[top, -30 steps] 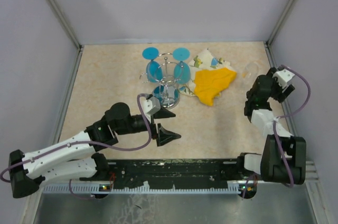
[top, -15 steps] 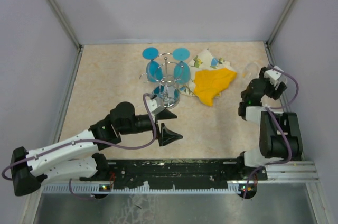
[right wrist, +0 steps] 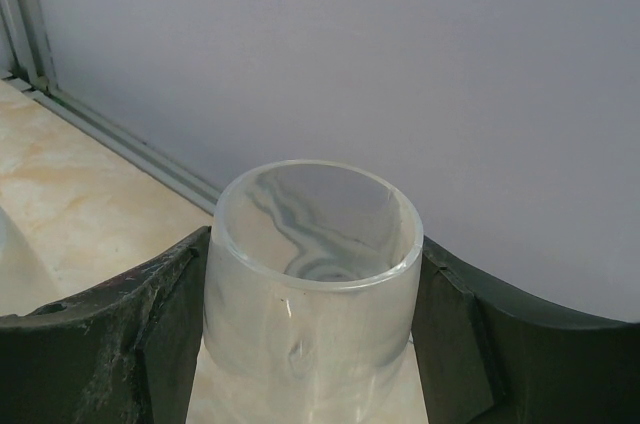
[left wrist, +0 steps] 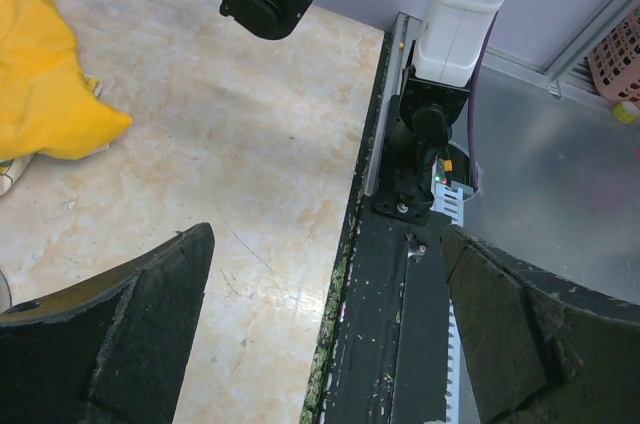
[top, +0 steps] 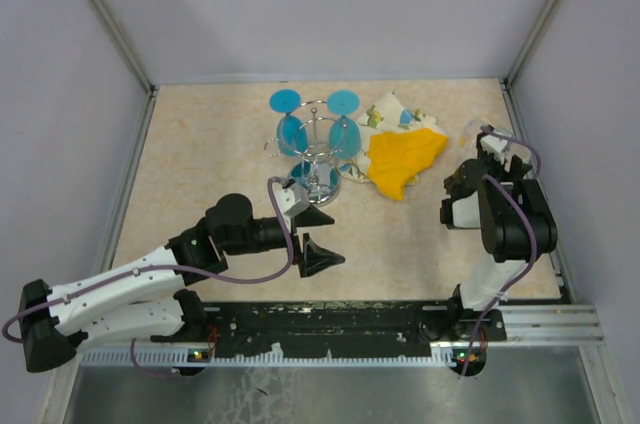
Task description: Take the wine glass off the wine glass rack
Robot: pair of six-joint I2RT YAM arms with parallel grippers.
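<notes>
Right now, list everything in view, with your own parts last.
wine glass rack: one, chrome, far middle of the table
blue wine glasses: two, hanging upside down on the rack
clear glasses: two, one rim up between the right gripper's fingers, one standing on the table
yellow cloth: one, right of the rack
patterned cloth: one, white with print, partly under the yellow cloth
table: one, beige marbled
left gripper: black, open, near side of the rack
right gripper: black, closed on one clear glass
</notes>
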